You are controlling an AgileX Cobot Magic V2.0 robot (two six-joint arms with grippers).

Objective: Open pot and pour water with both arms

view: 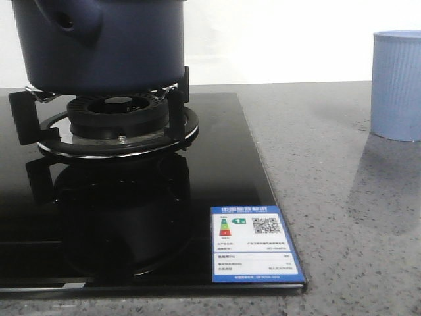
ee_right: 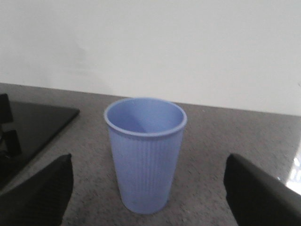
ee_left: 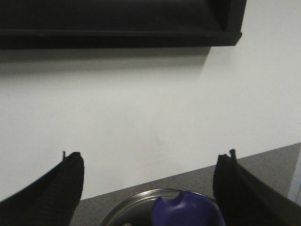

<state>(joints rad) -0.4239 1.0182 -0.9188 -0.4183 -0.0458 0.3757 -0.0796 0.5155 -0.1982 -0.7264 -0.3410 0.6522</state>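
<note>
The dark navy pot (view: pixel 105 46) sits on the gas burner (view: pixel 118 112) at the far left, its top cut off by the frame; its handle stub with a hole (view: pixel 66 20) faces me. In the left wrist view a steel-rimmed lid (ee_left: pixel 136 207) with a blue knob (ee_left: pixel 188 211) lies low between the fingers. My left gripper (ee_left: pixel 149 160) is open wide above it, touching nothing. My right gripper (ee_right: pixel 149 162) is open wide and empty, its fingers either side of the light blue ribbed cup (ee_right: pixel 146 155) and apart from it. Neither arm shows in the front view.
The burner stands on a black glass hob (view: pixel 131 217) with an energy label sticker (view: pixel 255 245) at its near right corner. The cup (view: pixel 396 85) stands on the grey speckled counter (view: pixel 342 197) at the right. A white wall is behind; a dark shelf (ee_left: pixel 117 23) hangs above.
</note>
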